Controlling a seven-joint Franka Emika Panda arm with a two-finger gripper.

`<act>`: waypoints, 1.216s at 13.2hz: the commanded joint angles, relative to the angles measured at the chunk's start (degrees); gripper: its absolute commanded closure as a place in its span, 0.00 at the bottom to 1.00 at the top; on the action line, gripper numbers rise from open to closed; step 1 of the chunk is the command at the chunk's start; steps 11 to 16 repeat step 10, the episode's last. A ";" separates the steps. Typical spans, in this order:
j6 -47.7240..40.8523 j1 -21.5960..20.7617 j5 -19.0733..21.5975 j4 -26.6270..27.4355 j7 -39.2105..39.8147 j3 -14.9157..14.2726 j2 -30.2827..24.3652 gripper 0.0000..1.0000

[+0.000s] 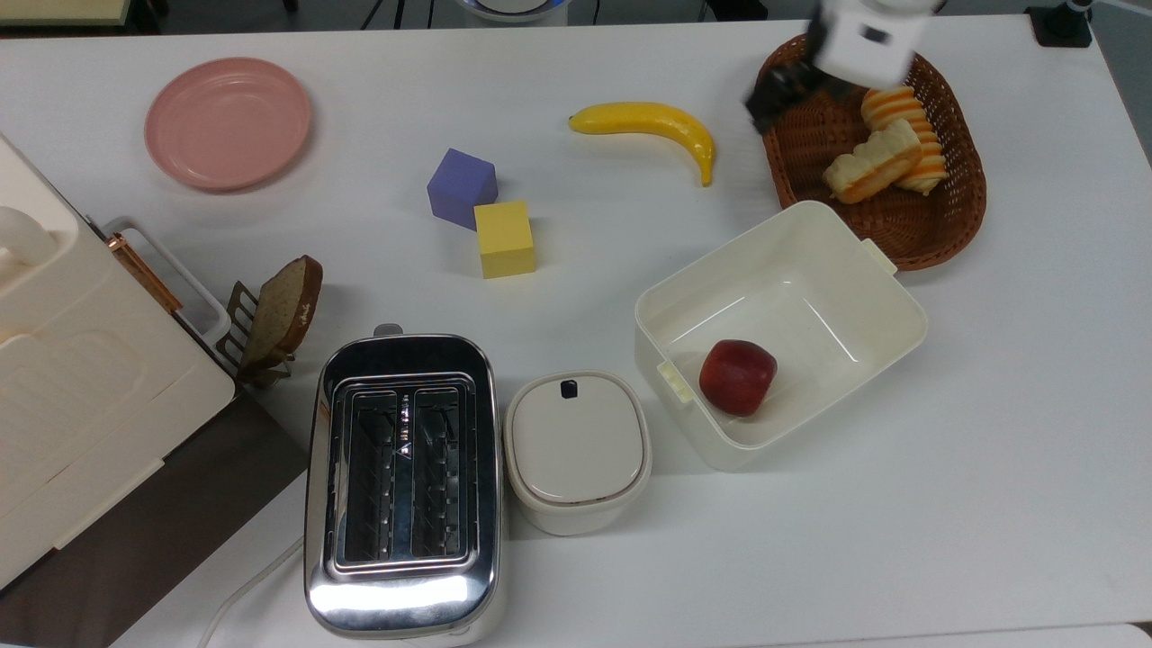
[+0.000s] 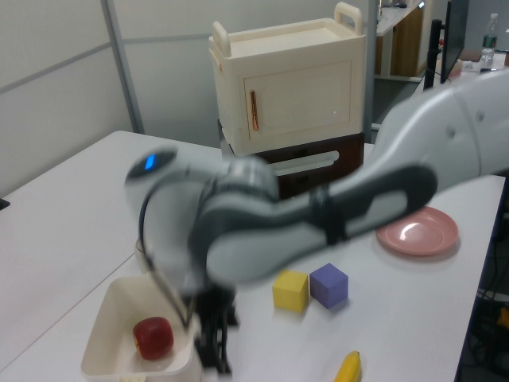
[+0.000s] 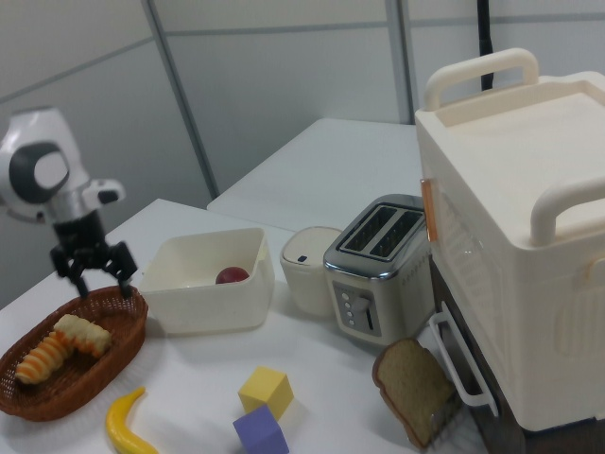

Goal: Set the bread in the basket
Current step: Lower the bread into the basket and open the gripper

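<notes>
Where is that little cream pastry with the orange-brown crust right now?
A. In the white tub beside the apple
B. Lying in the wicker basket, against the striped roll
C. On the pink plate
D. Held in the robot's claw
B. The bread lies inside the basket, leaning on the striped spiral roll, while the gripper hangs open and empty above the basket's rim.

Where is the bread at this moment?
The bread lies inside the basket at the top view's upper right, leaning against the striped spiral roll, with the open gripper above the basket's rim.
</notes>
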State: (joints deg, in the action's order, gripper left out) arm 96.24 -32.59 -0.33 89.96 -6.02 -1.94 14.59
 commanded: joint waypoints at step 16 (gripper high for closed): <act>-7.47 31.26 -4.86 0.83 -8.60 3.61 -9.32 0.00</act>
